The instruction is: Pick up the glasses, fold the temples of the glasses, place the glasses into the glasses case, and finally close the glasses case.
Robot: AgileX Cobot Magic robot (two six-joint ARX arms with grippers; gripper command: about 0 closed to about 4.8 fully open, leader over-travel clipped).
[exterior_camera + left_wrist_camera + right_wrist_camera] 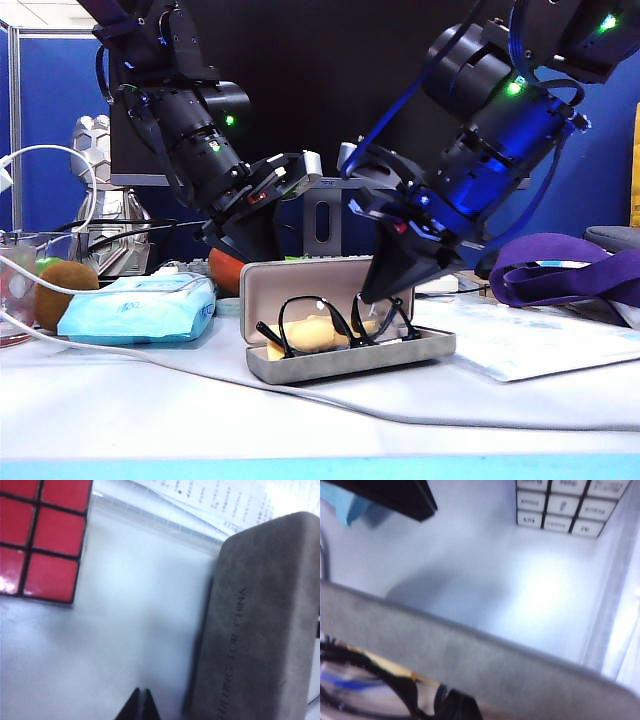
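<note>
The glasses (335, 325) lay folded inside the open case (345, 355), which sat in the middle of the desk (300, 420). The lid stood up behind them.

The right claw (385, 290) was down in the case, its tips pressed together at the right lens. I could not tell if it pinched the frame or only touched it. The left claw (140, 706) was behind the lid, tips together, holding nothing.

The glasses looked light and thin. I think they would bend or scratch easily, so the bridge or the frame edge looked safer to hold than the lenses. The case looked stiff, with a soft fuzzy skin that should not slip. A push on the back of the lid would likely shut it.

I counted one pair of glasses, one case, and two claws. There was also one blue pack of wipes (140, 308), one cube with red squares (40, 535), and one purple strap (570, 268).
</note>
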